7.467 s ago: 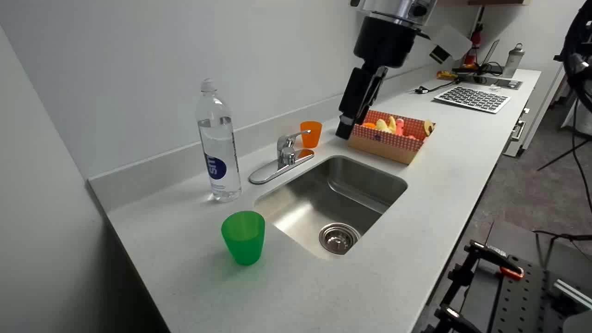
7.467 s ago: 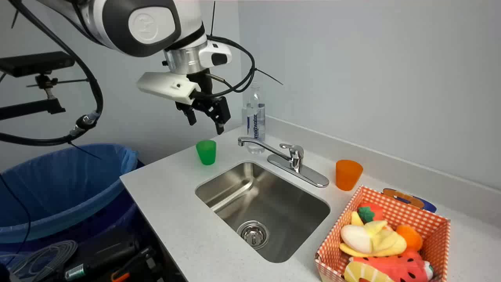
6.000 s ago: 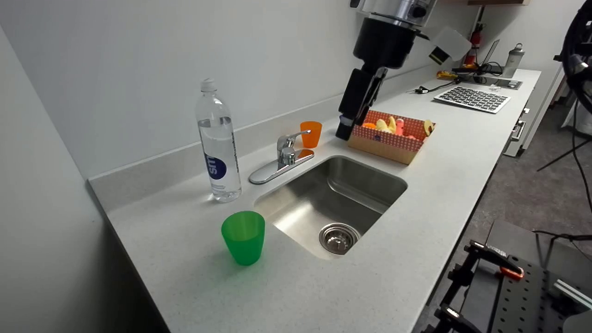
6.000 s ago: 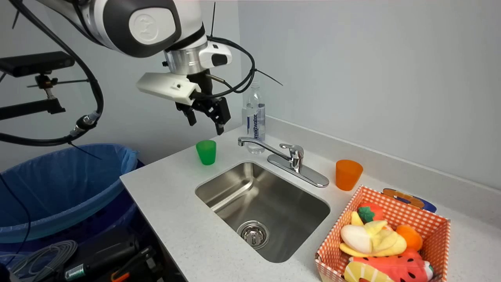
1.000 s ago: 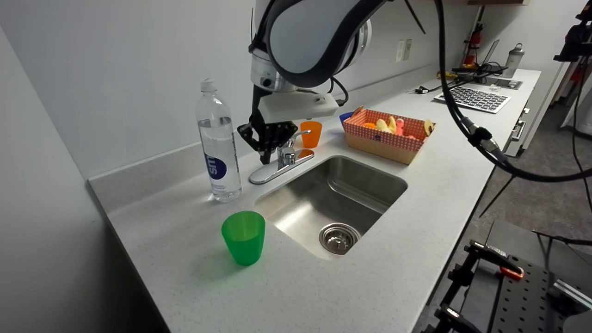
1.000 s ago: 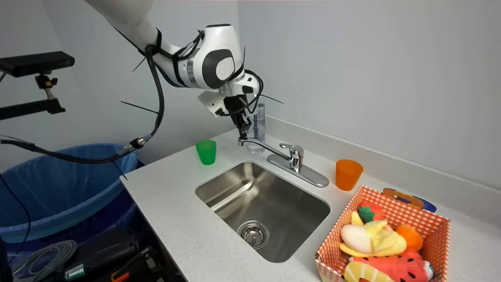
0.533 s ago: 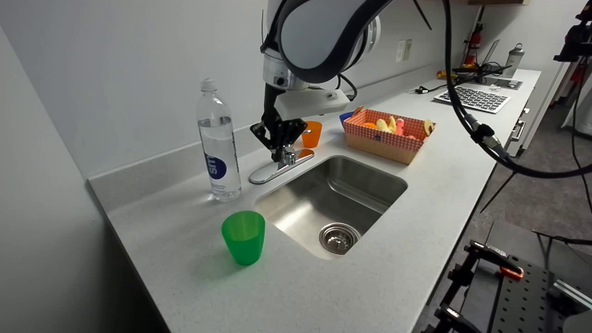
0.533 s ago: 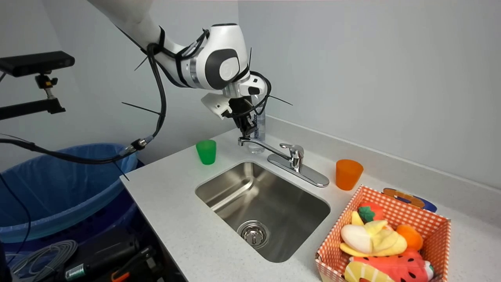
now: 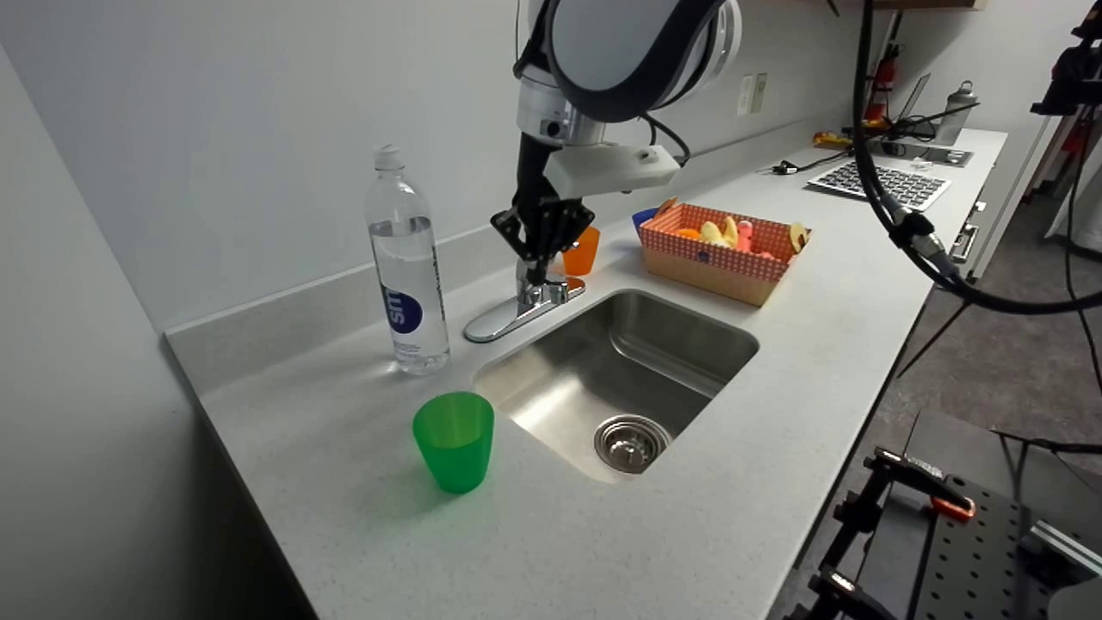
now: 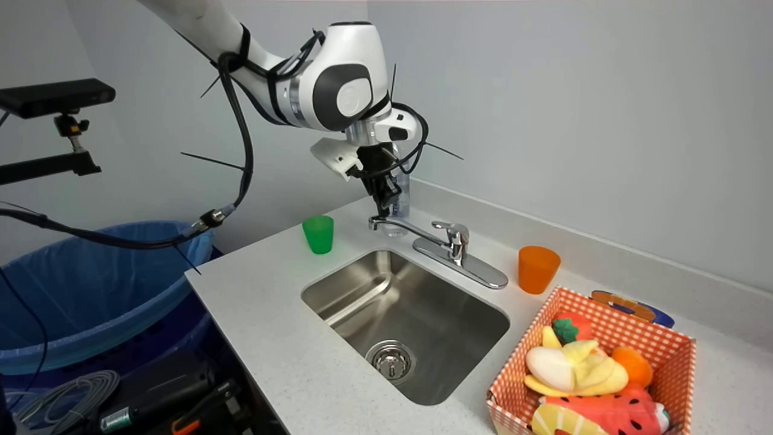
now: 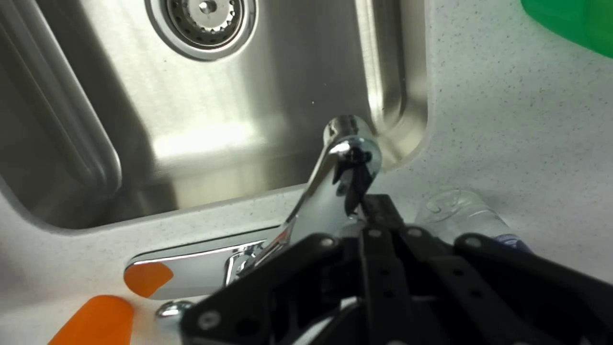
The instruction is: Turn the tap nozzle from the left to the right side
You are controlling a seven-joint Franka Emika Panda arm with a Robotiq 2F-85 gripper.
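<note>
- Nearest in an exterior view, a green cup (image 9: 454,443) stands upright on the white tabletop (image 9: 689,525).
- A little farther is the steel sink (image 9: 551,409), set into this tabletop; its round drain (image 9: 633,443) shows at the bottom.
- Beside the sink a clear water bottle (image 9: 405,267) stands upright, with a blue oval on its front.
- Between the sink and the wall (image 9: 258,155) lies the long chrome faucet base (image 9: 492,325). From it extends the tap nozzle (image 11: 325,201), toward the side where the bottle is. In the wrist view its end shows above the sink, near the corner closest to the bottle.
- The claw (image 11: 381,209) points down at this nozzle. Its 2 fingers (image 11: 390,213) are closed against each other, and their tips are just beside the nozzle; whether they touch it, I am not able to say.
- Behind the claw, partly hidden by it, stands an orange cup (image 9: 588,257), also upright.
- Next comes the checked basket (image 9: 706,274), in which toy fruits (image 10: 570,368) are lying.
- Much farther along, a white grid panel (image 9: 913,188) lies flat, and near the far end a grey bottle (image 9: 950,129) stands upright.
</note>
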